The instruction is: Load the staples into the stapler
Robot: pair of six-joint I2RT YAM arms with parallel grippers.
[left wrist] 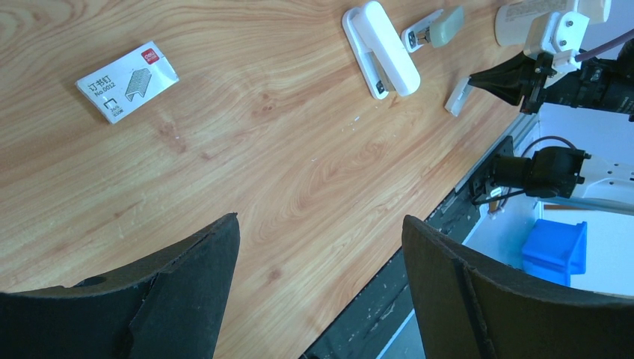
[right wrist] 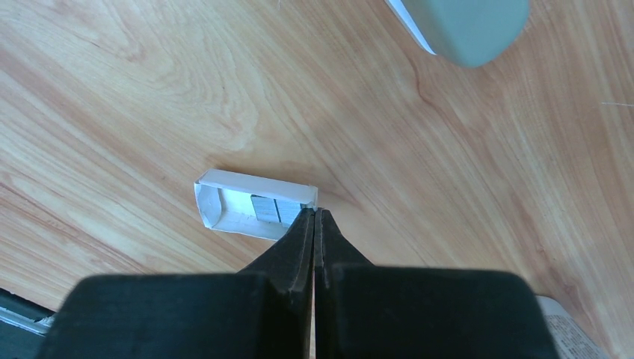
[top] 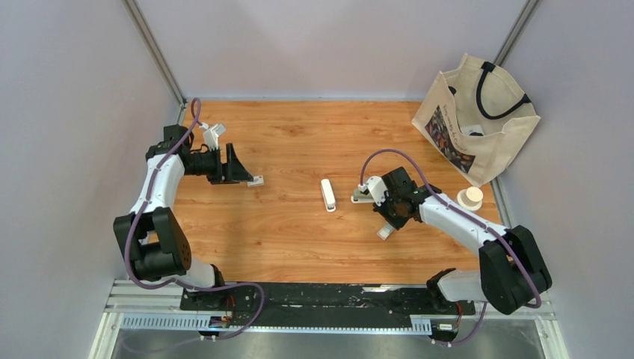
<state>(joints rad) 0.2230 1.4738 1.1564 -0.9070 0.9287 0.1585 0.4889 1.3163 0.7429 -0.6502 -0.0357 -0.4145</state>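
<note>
The white stapler (top: 327,194) (left wrist: 380,48) lies flat at mid table. The staples (right wrist: 273,209) are a dark-grey strip inside a small open white paper tray (right wrist: 250,203) (top: 385,232) (left wrist: 457,97), right of the stapler. My right gripper (right wrist: 314,213) (top: 389,223) (left wrist: 478,78) is shut, its tips at the tray's right end, and nothing shows between them. My left gripper (left wrist: 320,224) (top: 241,173) hangs wide open and empty at the far left, well away from the stapler.
A printed staple box sleeve (left wrist: 127,81) (top: 256,180) lies by the left gripper. A small grey-green and white device (top: 362,196) (left wrist: 434,28) (right wrist: 467,30) sits between stapler and right wrist. A tote bag (top: 478,123) and a white bottle (top: 469,197) stand at the right.
</note>
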